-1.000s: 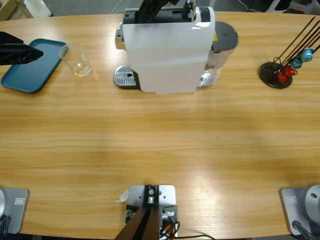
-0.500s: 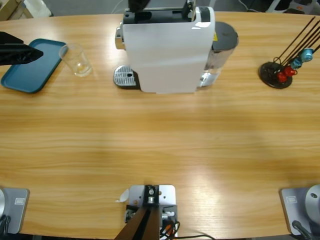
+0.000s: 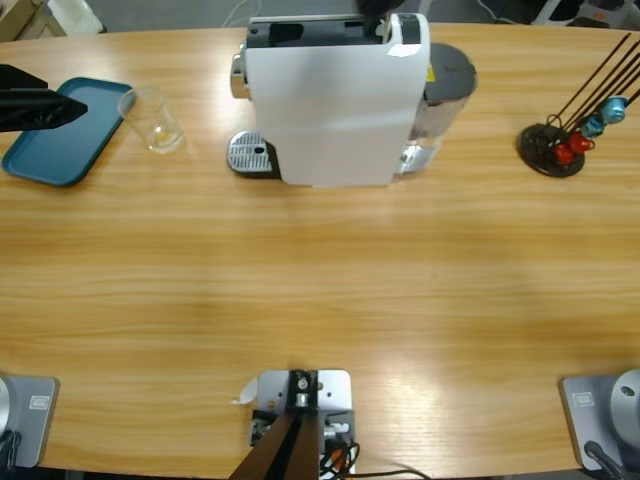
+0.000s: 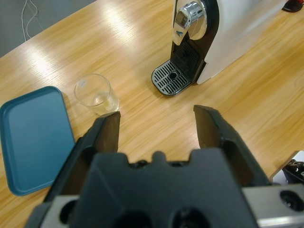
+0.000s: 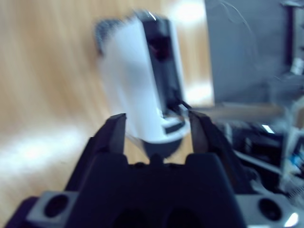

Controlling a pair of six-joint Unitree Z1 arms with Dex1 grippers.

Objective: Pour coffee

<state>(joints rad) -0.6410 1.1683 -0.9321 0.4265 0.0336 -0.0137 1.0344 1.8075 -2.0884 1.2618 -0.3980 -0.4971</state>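
High view, left to right: teal tray (image 3: 55, 150), left gripper (image 3: 45, 106) over it with jaws spread and empty, then the glass (image 3: 152, 120) beside the coffee machine (image 3: 335, 95). Coffee looks at most a trace in the glass — pouring seems undone. Right gripper (image 5: 156, 135) gapes empty at the machine's rear.

All three views, overhead and both wrist views, share the coffee machine (image 3: 335, 100).

Ahead of the left gripper (image 4: 156, 126) of matt black plastic, the glossy wooden bench (image 4: 142, 42) carries a clear glass (image 4: 96, 94), a smooth teal plastic tray (image 4: 31, 137) and a white plastic coffee machine (image 4: 237, 23) with chrome-bright metal spout (image 4: 186, 16).
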